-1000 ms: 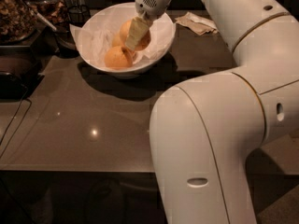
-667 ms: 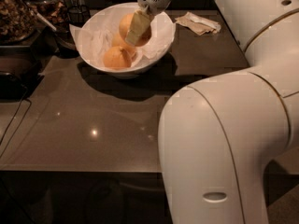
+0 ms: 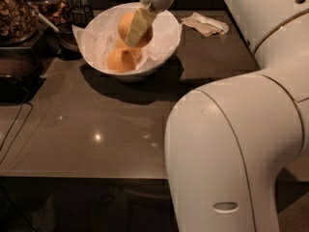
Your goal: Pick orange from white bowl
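The white bowl [image 3: 166, 42], lined with crinkled white paper, stands at the back of the dark counter. It holds three oranges. My gripper [image 3: 133, 32] reaches down into the bowl from above and is shut on the upper orange [image 3: 125, 23]. One pale finger [image 3: 137, 25] lies across that orange's front; the other finger is hidden behind it. A second orange [image 3: 120, 60] rests at the bowl's front. A third orange [image 3: 136, 50] shows partly under the held one.
Dark glass jars [image 3: 17, 13] with food stand at the back left, with a small dark cup [image 3: 72, 37] beside the bowl. A crumpled napkin [image 3: 207, 24] lies at the back right. My white arm [image 3: 231, 129] fills the right foreground.
The gripper has risen slightly inside the bowl with the upper orange between its fingers. The big arm link has swung right and nearer in view.
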Tool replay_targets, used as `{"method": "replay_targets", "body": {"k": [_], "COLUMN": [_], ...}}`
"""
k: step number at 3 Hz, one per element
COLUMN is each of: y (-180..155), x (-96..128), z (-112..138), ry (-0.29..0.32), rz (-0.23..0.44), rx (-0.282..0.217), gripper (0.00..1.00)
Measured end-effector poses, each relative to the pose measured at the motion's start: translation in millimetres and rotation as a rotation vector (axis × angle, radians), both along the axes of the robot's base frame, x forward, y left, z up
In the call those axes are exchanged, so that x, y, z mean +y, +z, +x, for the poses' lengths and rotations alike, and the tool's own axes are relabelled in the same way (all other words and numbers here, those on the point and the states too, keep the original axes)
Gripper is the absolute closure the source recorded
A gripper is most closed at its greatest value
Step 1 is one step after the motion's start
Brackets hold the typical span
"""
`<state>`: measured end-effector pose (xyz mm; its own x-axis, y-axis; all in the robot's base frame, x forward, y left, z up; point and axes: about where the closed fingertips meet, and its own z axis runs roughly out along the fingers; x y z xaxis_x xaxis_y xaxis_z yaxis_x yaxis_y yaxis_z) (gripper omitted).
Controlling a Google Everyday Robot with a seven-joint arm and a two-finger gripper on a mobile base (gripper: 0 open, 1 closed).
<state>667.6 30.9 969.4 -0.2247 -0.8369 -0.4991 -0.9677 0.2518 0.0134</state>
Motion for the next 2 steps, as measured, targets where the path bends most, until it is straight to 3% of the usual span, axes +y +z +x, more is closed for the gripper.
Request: {"method": "replay_targets", "body": {"k": [2], "y": [22.8], "x": [7.2], "z": [-42.6], "ry": [0.013], "rz": [0.049], "rx": [0.059], "gripper": [1.0]}}
